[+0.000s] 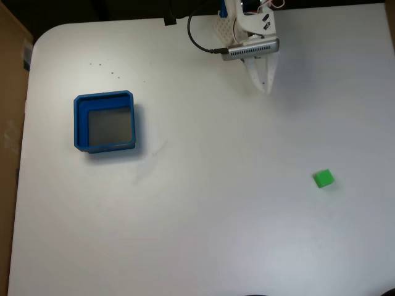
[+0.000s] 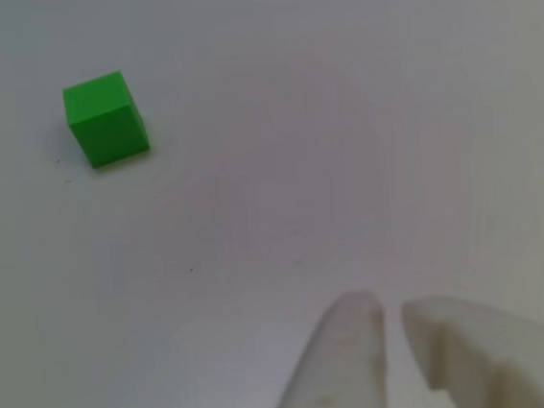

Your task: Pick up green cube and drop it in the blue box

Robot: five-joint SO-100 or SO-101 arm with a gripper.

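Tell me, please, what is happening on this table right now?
A small white robot arm sits at the top edge of the white table in the fixed view, and its tool holds nothing, the fingers nearly together. The small bright green cube lies alone toward the right, untouched. The shallow square blue plastic box stands on the left, its grey floor bare. The pickup has not yet begun.

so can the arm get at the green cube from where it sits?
Probably yes. The green cube lies alone on the white table, nothing between it and the gripper, whose fingers are nearly together and would need opening.
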